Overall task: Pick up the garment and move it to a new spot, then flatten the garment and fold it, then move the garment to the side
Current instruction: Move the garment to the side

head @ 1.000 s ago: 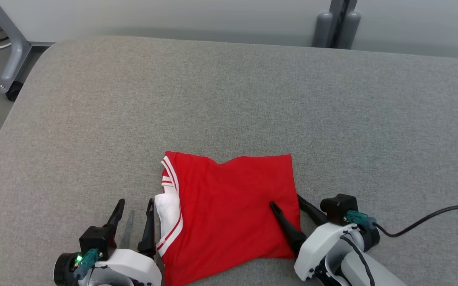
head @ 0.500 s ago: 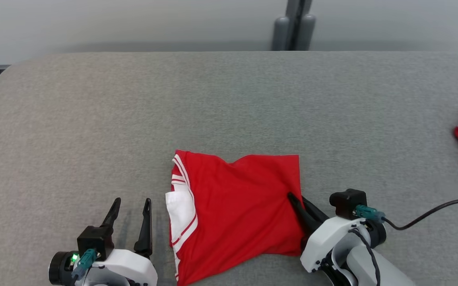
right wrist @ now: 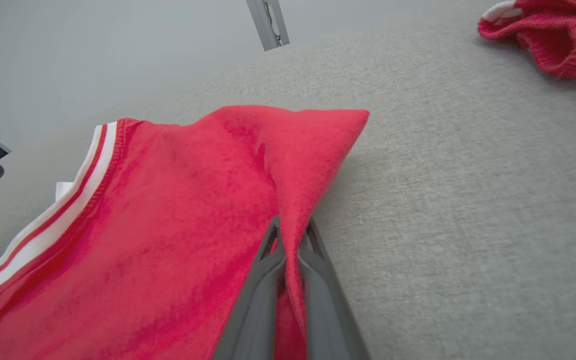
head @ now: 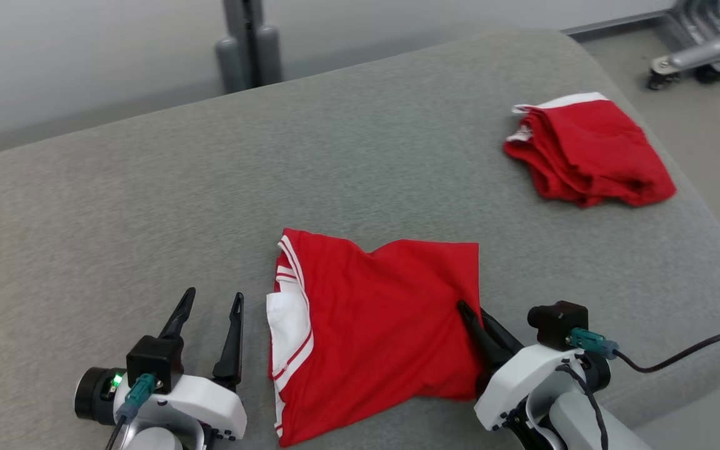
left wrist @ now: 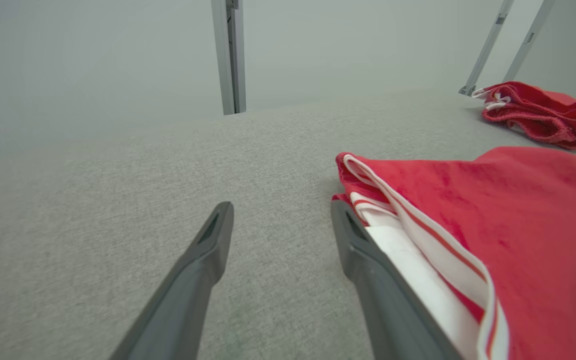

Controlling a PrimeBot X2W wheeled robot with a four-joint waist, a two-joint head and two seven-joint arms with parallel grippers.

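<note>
A grey fabric pad [head: 147, 187] with rounded corners carries two things. A folded red garment [head: 379, 325] with white trim lies at 6 o'clock on it. A bunched red pile [head: 588, 153] lies at 2 o'clock near the pad's edge, well apart from the garment.

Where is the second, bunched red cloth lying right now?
In the head view the bunched red cloth lies on the far right of the grey cushion, near its rounded corner, apart from the folded red garment pinched by the right pincer.
</note>
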